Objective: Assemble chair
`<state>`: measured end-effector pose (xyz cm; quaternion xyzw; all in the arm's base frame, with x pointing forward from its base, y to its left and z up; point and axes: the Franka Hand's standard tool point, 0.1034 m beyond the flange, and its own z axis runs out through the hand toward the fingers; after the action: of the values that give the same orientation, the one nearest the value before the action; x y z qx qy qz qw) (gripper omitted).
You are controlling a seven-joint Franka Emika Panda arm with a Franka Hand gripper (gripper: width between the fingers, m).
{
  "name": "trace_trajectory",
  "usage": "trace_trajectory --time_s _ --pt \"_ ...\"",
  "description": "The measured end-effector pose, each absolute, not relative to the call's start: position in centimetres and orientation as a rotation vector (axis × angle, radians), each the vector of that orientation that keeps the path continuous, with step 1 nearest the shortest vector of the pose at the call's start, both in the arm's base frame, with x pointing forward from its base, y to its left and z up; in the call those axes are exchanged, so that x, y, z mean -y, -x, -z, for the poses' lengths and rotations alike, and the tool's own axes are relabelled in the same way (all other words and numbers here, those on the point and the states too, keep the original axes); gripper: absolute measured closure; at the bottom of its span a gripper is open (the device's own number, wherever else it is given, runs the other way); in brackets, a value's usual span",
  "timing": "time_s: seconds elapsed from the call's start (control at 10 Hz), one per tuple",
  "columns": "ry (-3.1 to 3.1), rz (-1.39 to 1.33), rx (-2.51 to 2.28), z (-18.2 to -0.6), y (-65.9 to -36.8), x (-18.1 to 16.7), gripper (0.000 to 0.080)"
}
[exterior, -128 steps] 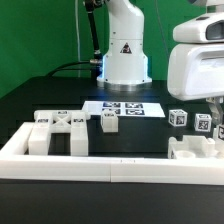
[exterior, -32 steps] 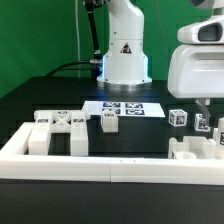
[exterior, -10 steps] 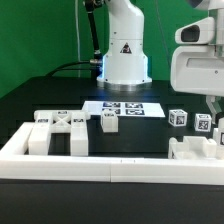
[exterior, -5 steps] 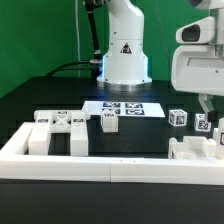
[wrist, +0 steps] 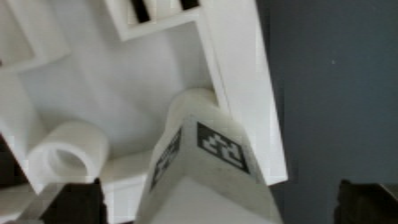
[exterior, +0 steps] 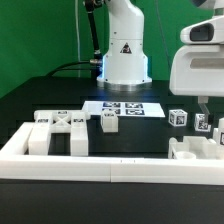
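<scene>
In the exterior view my gripper (exterior: 206, 110) hangs at the right, just above a small tagged white chair block (exterior: 203, 123). A second tagged block (exterior: 178, 117) stands beside it, and a larger white chair part (exterior: 192, 150) lies in front. In the wrist view my gripper (wrist: 210, 208) is open. Its dark fingertips (wrist: 50, 205) stand on either side of a white tagged chair part (wrist: 222, 150), with gaps on both sides. A round peg (wrist: 71, 160) on the white part shows beside it. More chair parts (exterior: 58, 128) and a short post (exterior: 107, 122) sit at the left.
The long white border rail (exterior: 100, 165) runs along the front and up the exterior view's left. The marker board (exterior: 125, 107) lies flat in the middle, in front of the robot base (exterior: 124, 55). The tabletop is black.
The hand has stayed over the right-hand parts with only a slight shift. No part except the tagged white one at the right edge has visibly moved and nothing has been gripped.
</scene>
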<state>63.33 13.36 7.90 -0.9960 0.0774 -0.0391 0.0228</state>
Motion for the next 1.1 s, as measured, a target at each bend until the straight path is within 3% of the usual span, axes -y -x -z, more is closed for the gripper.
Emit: trace_trajectory --time_s 0.8,0.9,1.0,1.1 --pt "3.054 0.134 0.782 -7.90 -63.45 -12.88 0.0151" --pt "3.031 0.133 0.880 -7.88 -63.46 -12.78 0.0281" --pt "3.035 0.133 0.863 -7.87 -63.45 -12.78 0.0281" --pt "3.041 0.133 0.837 -7.85 -63.45 -12.78 0.0419"
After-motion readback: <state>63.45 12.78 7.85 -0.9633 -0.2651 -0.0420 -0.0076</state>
